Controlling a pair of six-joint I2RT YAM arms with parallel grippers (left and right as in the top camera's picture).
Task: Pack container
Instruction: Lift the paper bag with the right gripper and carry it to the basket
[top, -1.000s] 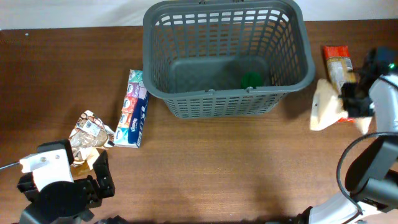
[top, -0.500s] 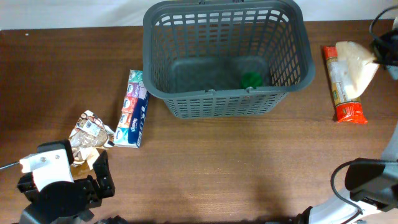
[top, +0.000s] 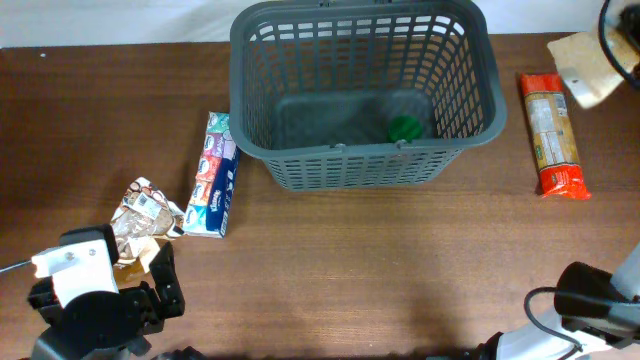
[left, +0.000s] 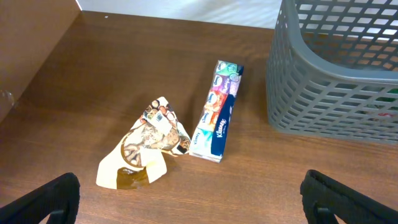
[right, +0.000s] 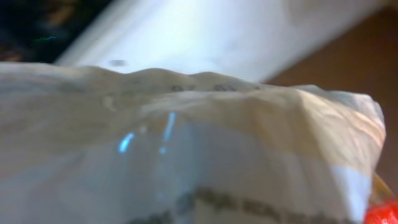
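Note:
The dark grey basket (top: 365, 160) stands at the back middle of the table, with a small green item (top: 404, 127) on its base. It also shows in the left wrist view (left: 336, 81). My right gripper is at the far right edge, mostly out of the overhead view. It holds a cream packet (top: 583, 64) in the air beyond the basket's right side. That packet (right: 186, 155) fills the right wrist view and hides the fingers. My left gripper (left: 199, 202) is open and empty near the front left.
A red-ended pasta packet (top: 551, 133) lies right of the basket. A tissue multipack (top: 215, 175) lies left of it, also in the left wrist view (left: 217, 112). A crumpled brown and white packet (top: 145, 215) lies near my left gripper.
My right arm has lifted the cream packet off the table beside the pasta packet and carried it back and to the right. The left arm has not moved.

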